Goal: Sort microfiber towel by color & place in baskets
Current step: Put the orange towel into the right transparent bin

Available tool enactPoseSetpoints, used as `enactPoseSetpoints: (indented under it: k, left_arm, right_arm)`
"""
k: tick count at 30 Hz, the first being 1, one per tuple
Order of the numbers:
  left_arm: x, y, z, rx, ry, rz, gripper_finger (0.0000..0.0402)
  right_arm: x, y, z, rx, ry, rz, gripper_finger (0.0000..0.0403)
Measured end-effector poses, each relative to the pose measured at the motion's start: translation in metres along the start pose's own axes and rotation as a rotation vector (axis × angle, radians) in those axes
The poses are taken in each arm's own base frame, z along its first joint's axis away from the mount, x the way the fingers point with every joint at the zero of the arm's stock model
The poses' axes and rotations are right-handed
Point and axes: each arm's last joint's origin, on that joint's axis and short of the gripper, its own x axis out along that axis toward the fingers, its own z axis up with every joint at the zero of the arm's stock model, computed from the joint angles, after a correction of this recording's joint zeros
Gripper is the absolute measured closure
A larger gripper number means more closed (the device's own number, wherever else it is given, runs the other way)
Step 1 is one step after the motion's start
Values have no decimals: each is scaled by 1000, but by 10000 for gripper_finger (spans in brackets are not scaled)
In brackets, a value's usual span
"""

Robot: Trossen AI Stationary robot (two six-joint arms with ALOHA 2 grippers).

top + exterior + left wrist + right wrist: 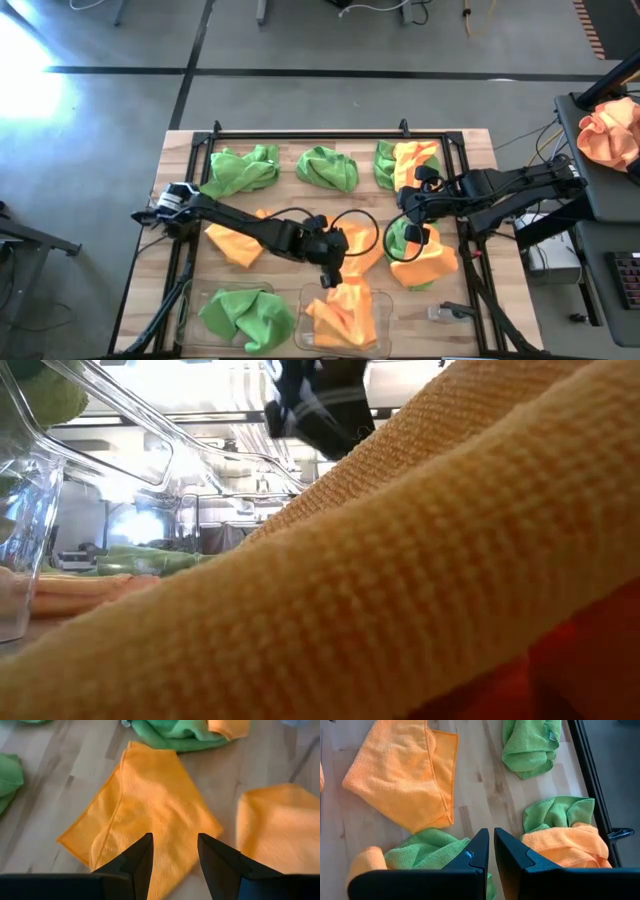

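I have the left gripper (333,272) out over the middle of the table (180,150), just back from the near edge where both baskets sit. Its two fingers (135,862) stand apart with nothing between them, hanging above an orange towel (150,810) that lies flat on the wood. That towel is a rough diamond, its long axis running corner to corner, one corner pointing toward the far edge. A second orange towel (277,825) lies just beside it, apart from it.

The right gripper (415,232) hangs over the right half of the table with its fingers (480,850) closed together, holding nothing. Beneath it is a heap of a green towel (427,847) lying partly under an orange one (430,262). Farther toward the far right corner another green and orange pair (400,165) is bunched together.

Two crumpled green towels (245,170) (328,168) rest along the far edge, left and middle, with no clear long axis. An orange towel (235,240) lies left of centre under the left arm.

At the near edge, the left basket (190,305) holds a crumpled green towel (245,315), and the right basket (305,335) holds an orange towel (345,315), folded loosely with its length running from the near edge toward the far one. In the low view that orange cloth fills over half the picture.
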Motion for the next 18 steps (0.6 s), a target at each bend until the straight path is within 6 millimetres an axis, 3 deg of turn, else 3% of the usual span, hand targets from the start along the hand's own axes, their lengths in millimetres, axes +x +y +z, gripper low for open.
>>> enactPoseSetpoints:
  k: [5, 18]
  left_arm:
    - [13, 11, -5, -18, -4, 10, 263]
    - [45, 41, -35, 127, 73, 73, 263]
  right_arm:
    - [0, 0, 0, -1, -1, 0, 381]
    - [0, 0, 1, 41, -5, 2, 381]
